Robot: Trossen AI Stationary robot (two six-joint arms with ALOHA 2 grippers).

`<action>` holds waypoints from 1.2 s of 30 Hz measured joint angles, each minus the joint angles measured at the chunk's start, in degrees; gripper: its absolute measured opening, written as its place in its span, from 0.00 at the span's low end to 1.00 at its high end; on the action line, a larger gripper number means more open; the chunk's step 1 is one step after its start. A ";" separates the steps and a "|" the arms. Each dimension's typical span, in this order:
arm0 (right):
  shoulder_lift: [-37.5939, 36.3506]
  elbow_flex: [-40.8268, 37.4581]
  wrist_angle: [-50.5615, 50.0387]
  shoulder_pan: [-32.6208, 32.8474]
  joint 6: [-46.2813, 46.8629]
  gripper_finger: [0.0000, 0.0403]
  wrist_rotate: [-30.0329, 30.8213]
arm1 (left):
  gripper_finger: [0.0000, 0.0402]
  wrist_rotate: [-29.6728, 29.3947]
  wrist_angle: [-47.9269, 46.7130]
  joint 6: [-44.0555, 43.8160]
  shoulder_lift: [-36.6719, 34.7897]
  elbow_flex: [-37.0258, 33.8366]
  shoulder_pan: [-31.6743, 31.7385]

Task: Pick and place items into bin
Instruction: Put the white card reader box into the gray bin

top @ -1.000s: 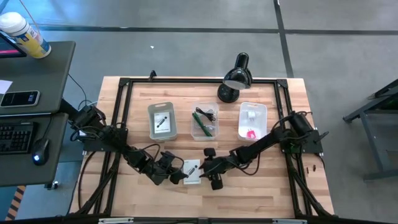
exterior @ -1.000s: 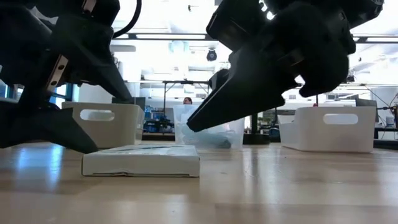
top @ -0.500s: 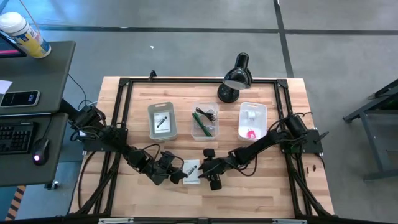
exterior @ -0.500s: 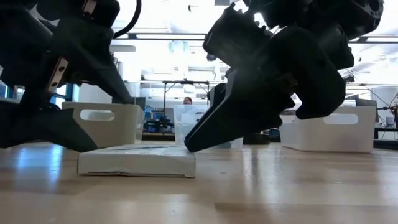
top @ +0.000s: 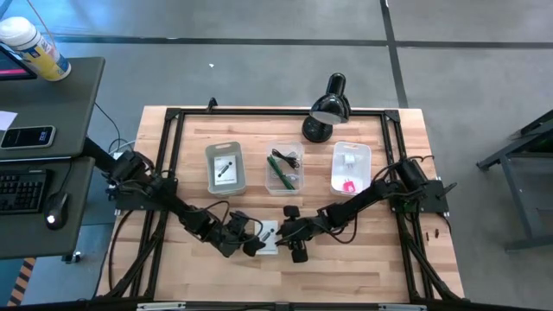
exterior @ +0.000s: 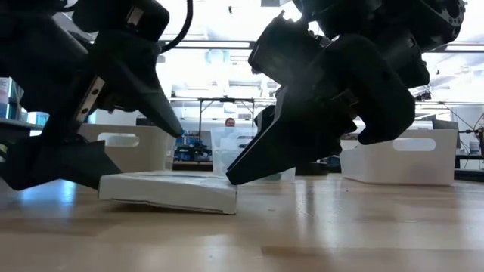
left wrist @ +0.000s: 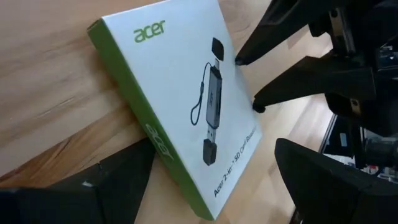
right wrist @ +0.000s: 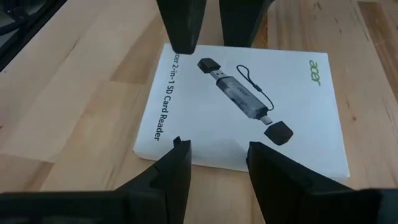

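Note:
A flat white card-reader box [top: 268, 238] with a green side lies on the table between both grippers; it also shows in the low view as box [exterior: 170, 190] and in the wrist views as box [left wrist: 180, 99] and box [right wrist: 249, 106]. My left gripper [top: 249, 242] is open at the box's left end. My right gripper [top: 283, 231] is partly open at the box's right end. Other items lie in the three white bins. My left gripper [exterior: 140, 155] comes in low from the table's left. Its lower finger [exterior: 60, 162] is wedged under the box's left edge [exterior: 110, 185], and its upper finger stands above the box without touching it. The box sits tilted, left end raised and right end on the table. My right gripper [exterior: 231, 177] slants down from the table's right. Its fingertips [right wrist: 177, 152] meet the top of the box's right edge [exterior: 227, 185]. That end of the box [exterior: 223, 205] rests on the table.
Three white bins stand in a row behind the box: left bin [top: 226, 168], middle bin [top: 285, 170], right bin [top: 351, 167]. A black desk lamp [top: 327, 108] stands at the far edge. A black frame runs around the table. Bare wood lies toward the near edge.
My right gripper came down toward the left onto the box's right edge. My left gripper moved toward the right, and its lower finger slid under the box's left end. That end has tipped up while the right end stayed on the table.

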 joint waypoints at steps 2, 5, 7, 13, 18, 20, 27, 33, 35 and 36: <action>0.00 0.00 -0.18 0.00 0.17 0.37 0.09 | 0.82 0.18 0.10 0.27 0.29 0.27 0.12; 0.02 -0.02 -0.52 0.00 0.21 0.37 0.13 | 0.82 0.68 0.18 0.27 0.30 0.32 0.51; 0.02 -0.02 -0.86 0.00 0.14 0.37 0.14 | 0.82 0.70 0.18 0.26 0.30 0.32 0.72; 0.07 -0.11 -0.60 -0.01 -0.70 0.36 0.13 | 0.82 -1.55 0.79 0.35 0.44 0.31 0.73; 0.13 -0.11 0.64 -0.13 -0.97 0.37 0.02 | 0.78 -4.27 1.42 0.48 0.52 0.25 0.83; 0.17 -0.11 0.79 -0.28 -0.97 0.37 -0.23 | 0.75 -4.84 1.40 0.49 0.52 0.25 0.83; 0.17 -0.11 0.87 -0.39 -0.97 0.35 -0.27 | 0.63 -5.16 1.90 0.72 0.52 0.25 0.83; 0.20 -0.11 0.83 -0.39 -0.95 0.35 0.15 | 0.47 -5.20 2.91 1.86 0.52 0.25 0.80; 0.43 -0.24 0.08 -0.41 -0.92 0.35 0.20 | 0.41 -5.20 2.82 1.99 0.52 0.25 0.80; 0.56 -0.36 0.21 -0.44 -0.92 0.35 0.24 | 0.39 -5.20 2.84 1.99 0.52 0.25 0.76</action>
